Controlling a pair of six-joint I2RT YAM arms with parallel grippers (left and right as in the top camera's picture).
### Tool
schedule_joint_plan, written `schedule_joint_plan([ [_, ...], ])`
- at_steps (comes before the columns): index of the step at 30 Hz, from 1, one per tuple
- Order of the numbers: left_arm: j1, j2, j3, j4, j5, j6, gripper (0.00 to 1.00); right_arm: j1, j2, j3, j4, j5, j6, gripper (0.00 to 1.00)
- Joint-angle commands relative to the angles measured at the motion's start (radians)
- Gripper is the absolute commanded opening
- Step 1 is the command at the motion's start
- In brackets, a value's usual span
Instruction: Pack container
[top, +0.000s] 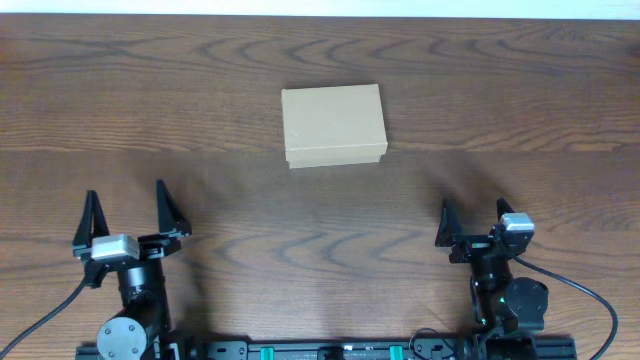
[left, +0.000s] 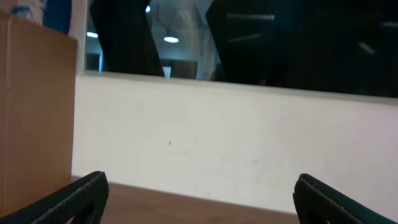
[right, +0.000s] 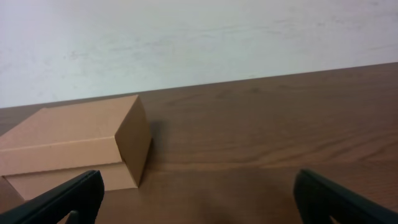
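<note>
The container (top: 333, 124), a plain tan cardboard box with its lid down, lies on the wooden table (top: 500, 100) a little behind centre. In the right wrist view the container (right: 74, 146) shows at lower left, ahead of the left finger. My left gripper (top: 125, 214) stands open near the front left, well short of the box, with nothing between its fingers. My right gripper (top: 472, 211) is open at the front right, also empty and apart from the box. The left wrist view shows open fingers (left: 74, 199) over bare table and a tan box side (left: 34, 112) at far left.
A white wall (left: 236, 143) runs behind the table's far edge, with a dark window (left: 298, 43) above it. The arm bases and a black rail (top: 320, 350) line the table's front edge. Bare wood lies between both grippers and the box.
</note>
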Motion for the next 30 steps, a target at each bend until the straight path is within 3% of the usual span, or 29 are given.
schedule_joint_plan([
  [1,0.001,-0.03,-0.017,0.008,-0.004,-0.004,0.96,-0.011,-0.006,-0.004,-0.001,0.006,0.01,0.99],
  [10,0.001,-0.033,-0.064,-0.002,-0.004,-0.004,0.96,-0.011,-0.006,-0.004,-0.001,0.006,0.01,0.99],
  [20,0.001,-0.033,-0.066,-0.113,-0.005,-0.003,0.96,-0.011,-0.006,-0.004,-0.001,0.006,0.01,0.99],
  [30,0.001,-0.033,-0.066,-0.391,-0.005,-0.003,0.96,-0.011,-0.006,-0.004,-0.001,0.006,0.01,0.99],
])
